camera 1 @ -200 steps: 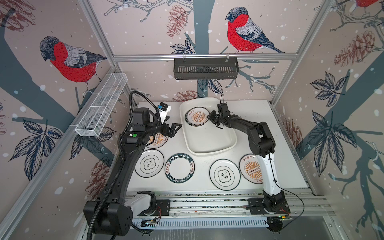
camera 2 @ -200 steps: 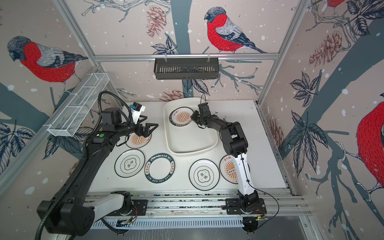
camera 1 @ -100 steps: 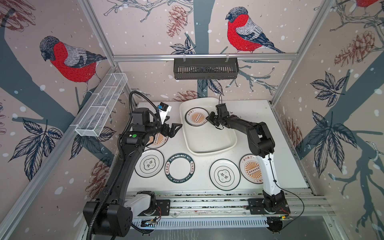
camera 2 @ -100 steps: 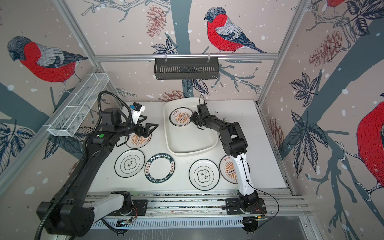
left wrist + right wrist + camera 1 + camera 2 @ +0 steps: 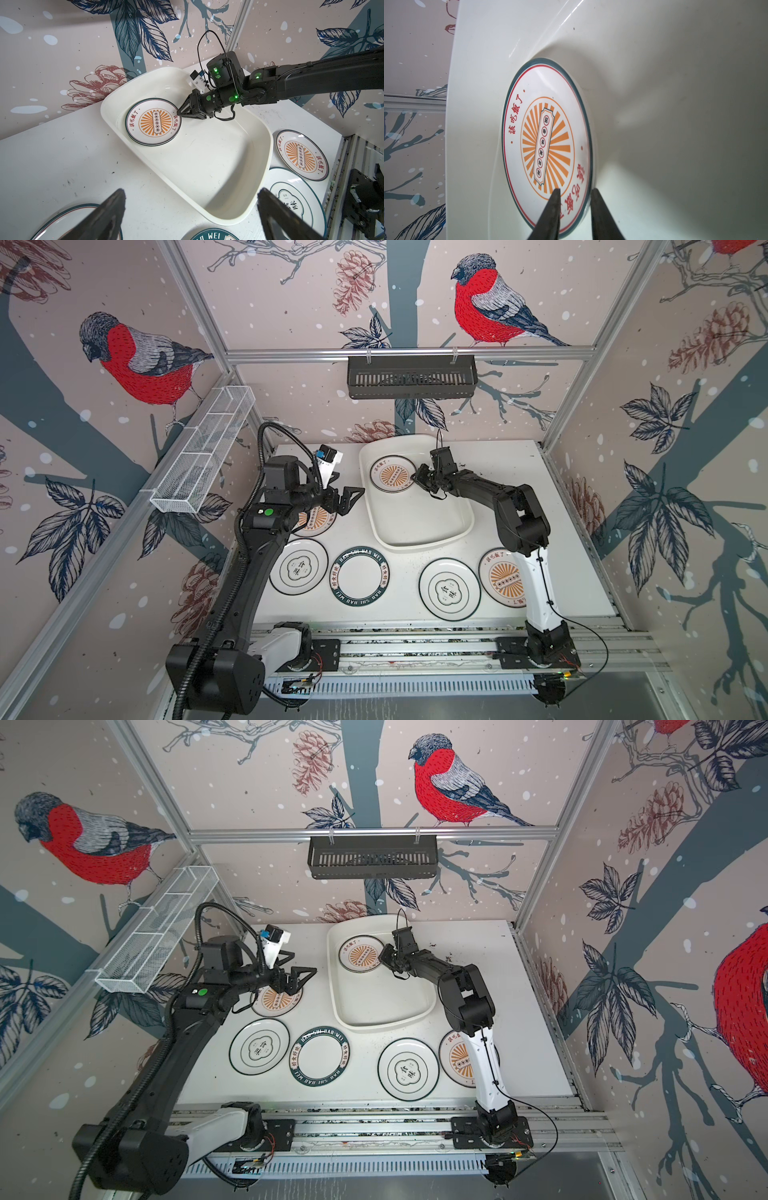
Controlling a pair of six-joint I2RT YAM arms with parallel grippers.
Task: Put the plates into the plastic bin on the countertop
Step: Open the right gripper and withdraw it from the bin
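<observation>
My right gripper (image 5: pixel 415 477) reaches into the far left corner of the bin (image 5: pixel 419 518). Its jaws are nearly together astride the right rim of the binned plate (image 5: pixel 392 475), with one fingertip over the face and one outside the edge. I cannot tell whether they pinch it or stand just clear. That plate looks to lie flat on the bin floor. The left wrist view hints at a doubled edge, so a second plate may sit under it, but I won't swear to that.

My left gripper (image 5: pixel 349 501) hangs spread wide and empty over the left sunburst plate (image 5: pixel 318 522), just left of the bin.

By my count one plate is surely in and five wait on the countertop (image 5: pixel 561 497):
- that left sunburst plate
- the left emblem plate (image 5: pixel 298 567)
- the lettered plate (image 5: pixel 360 577)
- the right emblem plate (image 5: pixel 450 589)
- the right sunburst plate (image 5: pixel 500 578), partly under my right arm

I judge most of the job lies ahead.
</observation>
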